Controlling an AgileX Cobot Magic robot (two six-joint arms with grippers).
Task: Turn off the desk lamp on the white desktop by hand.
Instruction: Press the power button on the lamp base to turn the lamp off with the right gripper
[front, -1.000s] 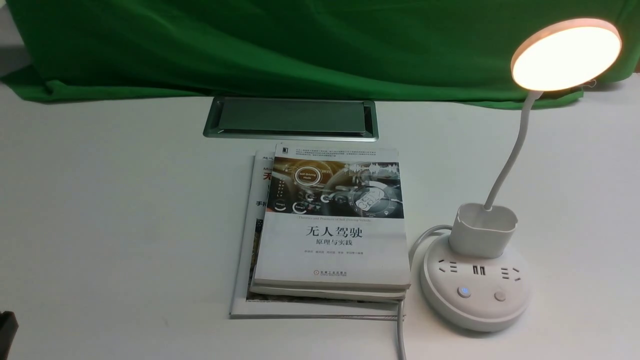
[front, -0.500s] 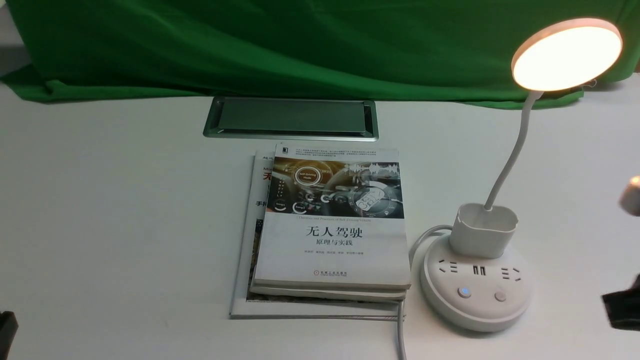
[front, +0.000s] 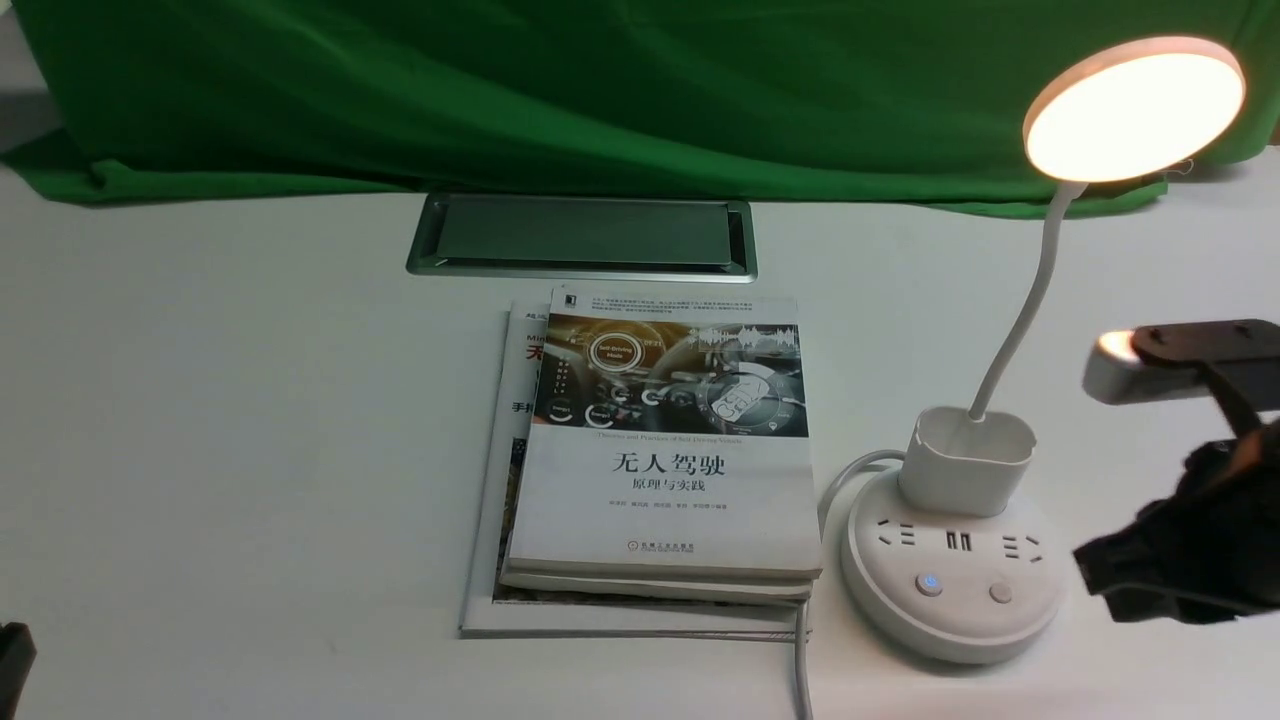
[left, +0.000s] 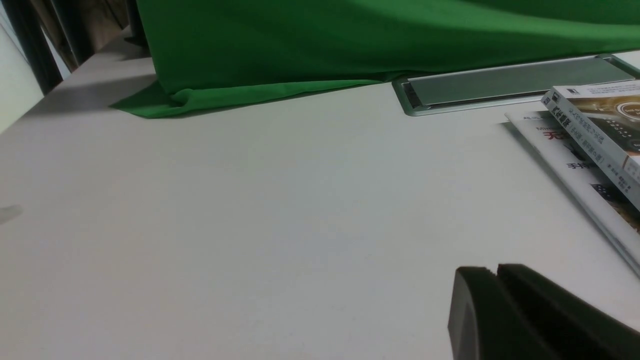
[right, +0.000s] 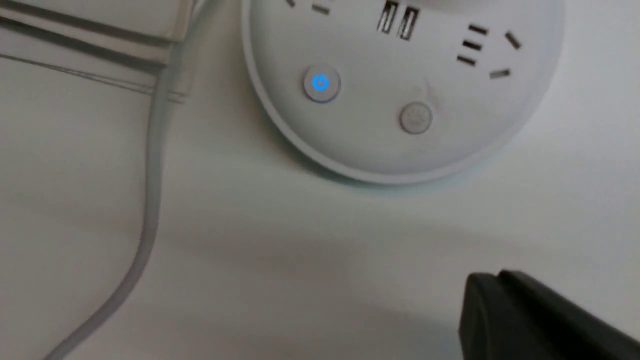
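The desk lamp stands at the right of the white desktop (front: 250, 400). Its disc head (front: 1133, 108) glows. A thin gooseneck runs down into the cup holder (front: 965, 455) on the round base (front: 950, 590). The base carries a blue-lit button (front: 929, 583) and a plain button (front: 1000, 592). My right gripper (front: 1088, 572) is shut and empty, just right of the base and a little above the desktop. In the right wrist view the gripper (right: 500, 277) is short of the base (right: 380, 140), the blue button (right: 320, 82) and the plain button (right: 415, 118). My left gripper (left: 497, 272) is shut and empty over bare desktop.
A stack of books (front: 660, 450) lies just left of the lamp base. The lamp's white cord (front: 800, 660) runs to the front edge between them. A silver-framed hatch (front: 580, 235) sits behind the books. Green cloth (front: 600, 90) covers the back.
My right arm has come in from the right edge toward the lamp base. The lamp stays lit. The left arm has not moved.
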